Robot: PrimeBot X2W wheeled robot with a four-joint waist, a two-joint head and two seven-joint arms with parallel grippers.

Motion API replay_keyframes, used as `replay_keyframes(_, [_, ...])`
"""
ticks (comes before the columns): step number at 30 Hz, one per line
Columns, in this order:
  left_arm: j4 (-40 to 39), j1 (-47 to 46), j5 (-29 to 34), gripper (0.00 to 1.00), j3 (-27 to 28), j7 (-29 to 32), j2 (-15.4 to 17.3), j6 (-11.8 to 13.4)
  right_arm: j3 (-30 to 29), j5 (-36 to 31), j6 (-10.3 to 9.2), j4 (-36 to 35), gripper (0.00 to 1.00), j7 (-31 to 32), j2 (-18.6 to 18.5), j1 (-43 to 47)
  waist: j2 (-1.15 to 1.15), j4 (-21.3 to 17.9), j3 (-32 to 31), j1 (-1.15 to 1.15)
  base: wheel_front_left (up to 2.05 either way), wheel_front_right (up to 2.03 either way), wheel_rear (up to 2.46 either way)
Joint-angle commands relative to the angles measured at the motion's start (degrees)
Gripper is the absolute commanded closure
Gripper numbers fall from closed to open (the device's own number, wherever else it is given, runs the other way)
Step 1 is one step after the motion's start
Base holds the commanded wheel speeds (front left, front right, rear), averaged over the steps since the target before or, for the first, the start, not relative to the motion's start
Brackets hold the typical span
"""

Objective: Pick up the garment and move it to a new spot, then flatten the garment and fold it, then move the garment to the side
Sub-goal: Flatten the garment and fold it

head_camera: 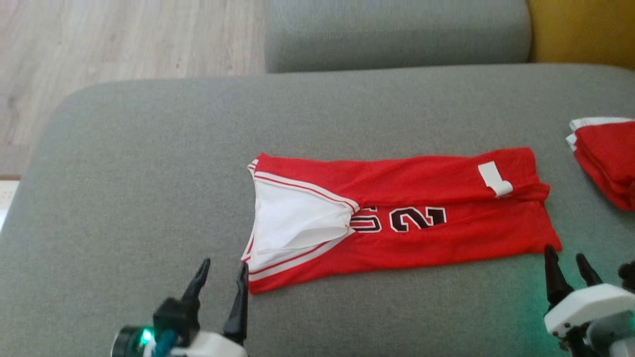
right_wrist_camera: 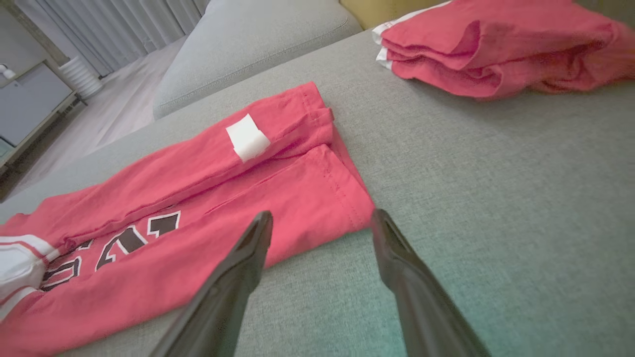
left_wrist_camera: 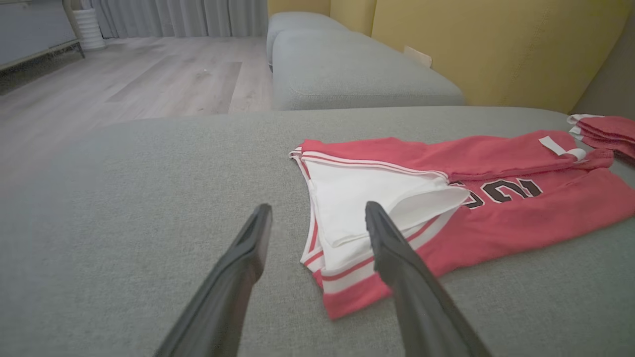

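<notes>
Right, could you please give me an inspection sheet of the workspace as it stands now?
Surface: grey sofa cushion, bare apart from the clothes.
Job's things: red jersey lying flat, long sides folded inward into a strip, number partly showing, white label near the hem.
Clutter: folded red garment at the right edge, apart from the jersey.
Hands: left hand open by the collar end, holding nothing; right hand open by the hem corner, holding nothing.
Cables: nothing seen on the cushion.
Surroundings: wooden floor, second grey cushion, yellow backrest, curtains.
</notes>
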Motion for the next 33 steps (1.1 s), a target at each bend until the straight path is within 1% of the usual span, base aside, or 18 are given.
replay_keyframes(1, [-2.2,-1.5,1.9,0.0,3.1,-0.7,-0.2,0.4,0.3,-0.4,-0.05,-2.2,0.0,-0.8,-0.5,-1.1,0.0,0.6,-1.1,0.0,0.0,0.0,0.0])
replay_keyframes(4, [-3.3,1.6,5.0,0.0,5.5,-0.7,-2.9,0.3,-1.5,-1.3,-0.05,-2.1,0.0,-1.2,0.4,-0.7,0.0,1.7,-1.7,0.0,0.0,0.0,0.0])
replay_keyframes(8, [-3.6,4.1,8.5,0.0,7.1,-0.7,-5.2,-1.4,-4.7,-3.3,-0.05,-0.8,0.0,-1.0,1.4,-1.5,0.0,3.6,-2.1,0.0,0.0,0.0,0.0])
replay_keyframes(12, [-3.6,5.0,11.1,0.0,8.0,-0.7,-6.8,-3.3,-8.4,-7.1,-0.05,2.1,0.0,0.3,1.7,-5.1,0.0,5.3,-1.6,0.0,0.0,0.0,0.0])
replay_keyframes(19, [-3.5,4.1,13.8,0.0,9.5,-0.7,-9.4,-6.4,-13.1,-14.2,-0.05,9.0,0.0,4.5,-0.7,-15.6,0.0,7.6,2.4,0.0,0.0,0.0,0.0])
replay_keyframes(25, [-3.0,2.5,15.5,0.0,10.2,-0.7,-11.8,-8.9,-17.0,-20.0,-0.05,15.8,0.0,6.2,-3.4,-21.9,0.0,9.1,5.6,0.0,0.0,0.0,0.0])
replay_keyframes(29, [-2.6,2.1,16.3,0.0,10.9,-0.7,-13.1,-10.2,-18.8,-22.4,-0.05,19.2,0.0,6.5,-3.7,-24.6,0.0,9.3,7.0,0.0,0.0,0.0,0.0])
replay_keyframes(33, [-2.2,1.7,16.9,0.0,11.7,-0.7,-14.0,-11.3,-18.6,-23.2,-0.05,21.9,0.0,6.6,-3.6,-26.5,0.0,9.0,8.0,0.0,0.0,0.0,0.0])
